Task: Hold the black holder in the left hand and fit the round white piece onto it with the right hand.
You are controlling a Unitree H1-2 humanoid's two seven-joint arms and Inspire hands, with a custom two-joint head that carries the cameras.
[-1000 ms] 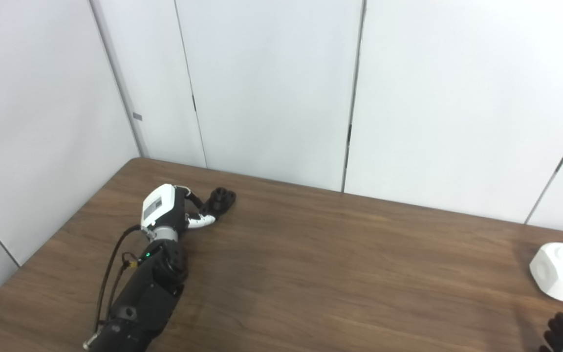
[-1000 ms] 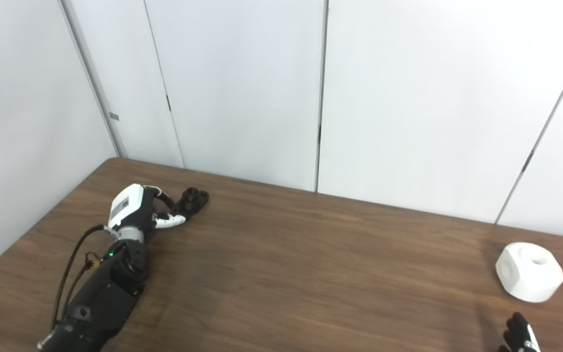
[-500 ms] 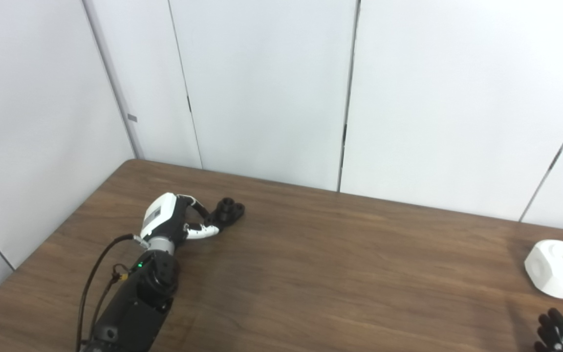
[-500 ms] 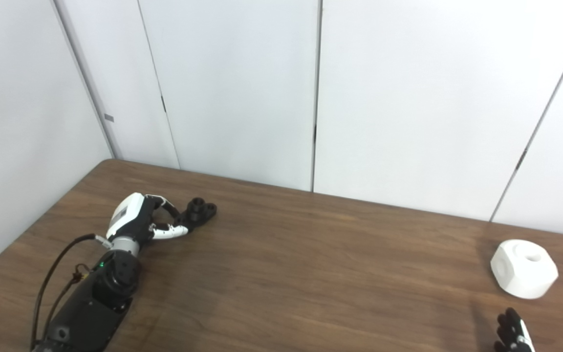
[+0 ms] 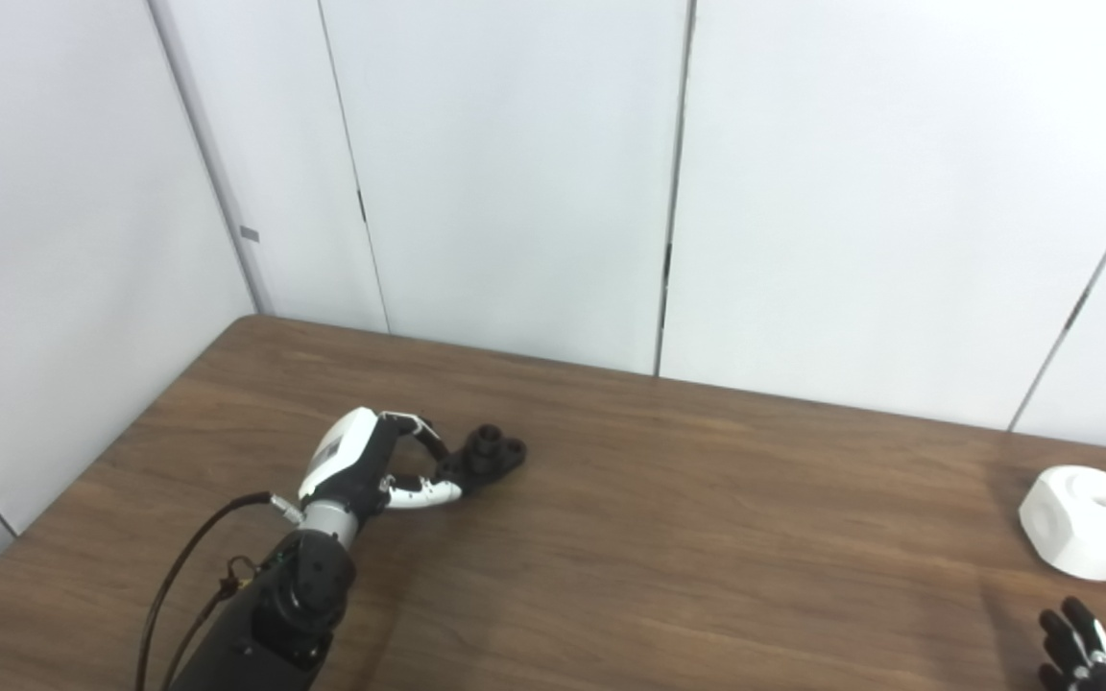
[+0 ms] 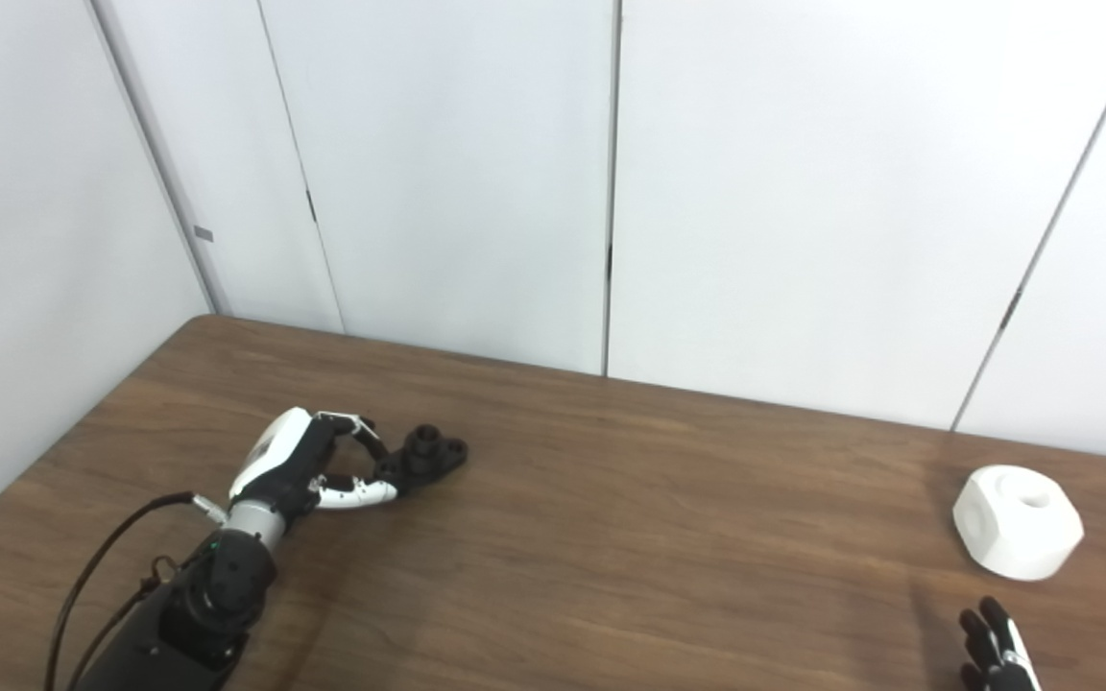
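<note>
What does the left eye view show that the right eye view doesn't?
Left eye only: a wider strip of the left wall. Right eye only: more table right of the round white piece. Both: the left hand closed on the black holder, and the right hand at the bottom edge, holding nothing.
</note>
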